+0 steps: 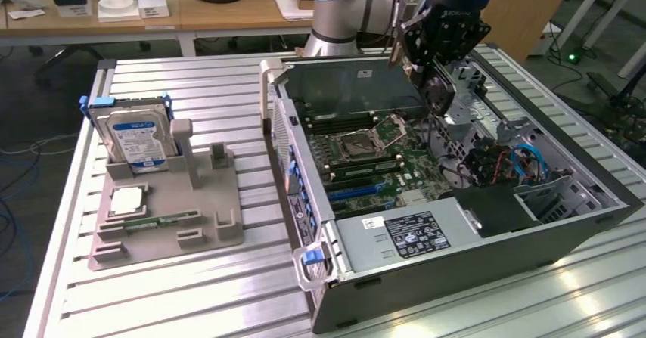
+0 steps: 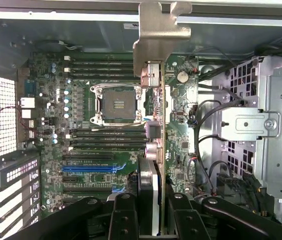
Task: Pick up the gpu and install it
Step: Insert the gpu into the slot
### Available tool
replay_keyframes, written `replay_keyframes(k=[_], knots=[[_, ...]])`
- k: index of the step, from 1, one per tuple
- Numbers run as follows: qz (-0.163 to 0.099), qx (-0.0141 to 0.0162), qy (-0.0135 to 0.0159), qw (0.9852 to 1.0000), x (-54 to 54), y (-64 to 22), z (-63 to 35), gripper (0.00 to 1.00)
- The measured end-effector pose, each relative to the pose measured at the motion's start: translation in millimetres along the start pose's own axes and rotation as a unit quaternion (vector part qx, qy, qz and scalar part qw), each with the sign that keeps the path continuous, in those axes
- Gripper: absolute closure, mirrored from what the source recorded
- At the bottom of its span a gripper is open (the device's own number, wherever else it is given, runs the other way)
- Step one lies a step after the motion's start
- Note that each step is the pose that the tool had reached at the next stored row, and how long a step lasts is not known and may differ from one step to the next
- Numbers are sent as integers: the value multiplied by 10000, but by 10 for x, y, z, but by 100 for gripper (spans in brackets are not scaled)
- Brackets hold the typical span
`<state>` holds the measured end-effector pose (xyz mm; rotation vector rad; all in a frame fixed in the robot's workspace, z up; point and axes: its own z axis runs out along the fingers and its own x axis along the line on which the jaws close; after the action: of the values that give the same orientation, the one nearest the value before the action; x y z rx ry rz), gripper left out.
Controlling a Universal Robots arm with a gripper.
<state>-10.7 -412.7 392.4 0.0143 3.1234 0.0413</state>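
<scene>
The gpu (image 1: 435,90) hangs on edge over the open computer case (image 1: 565,232), its round fan facing out and its pale metal bracket toward the back. My gripper (image 1: 437,60) is shut on it from above. In the wrist view the gpu (image 2: 155,125) runs edge-on from my gripper (image 2: 153,217) out to its bracket (image 2: 159,35), with one black finger (image 2: 125,215) on each side. It hovers above the motherboard (image 2: 106,105), beside the empty CPU socket (image 2: 117,104) and apart from the blue expansion slot (image 2: 92,168).
A grey holder tray (image 1: 166,209) on the slatted table carries a hard drive (image 1: 136,137), a CPU chip (image 1: 126,200) and a memory stick (image 1: 166,219). Inside the case are the power supply (image 1: 414,236), a metal drive cage (image 2: 260,125) and loose cables (image 1: 525,164).
</scene>
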Motion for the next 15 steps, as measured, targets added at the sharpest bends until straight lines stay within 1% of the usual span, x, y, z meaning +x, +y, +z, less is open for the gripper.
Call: replay_keyframes(k=[3,7,10,15], knots=[[-97,-2,3,10000,0,0,0,72],[-336,-6,9,9994,0,0,0,72],[-545,-10,14,9985,0,0,0,72],[-860,-15,23,9963,0,0,0,72]])
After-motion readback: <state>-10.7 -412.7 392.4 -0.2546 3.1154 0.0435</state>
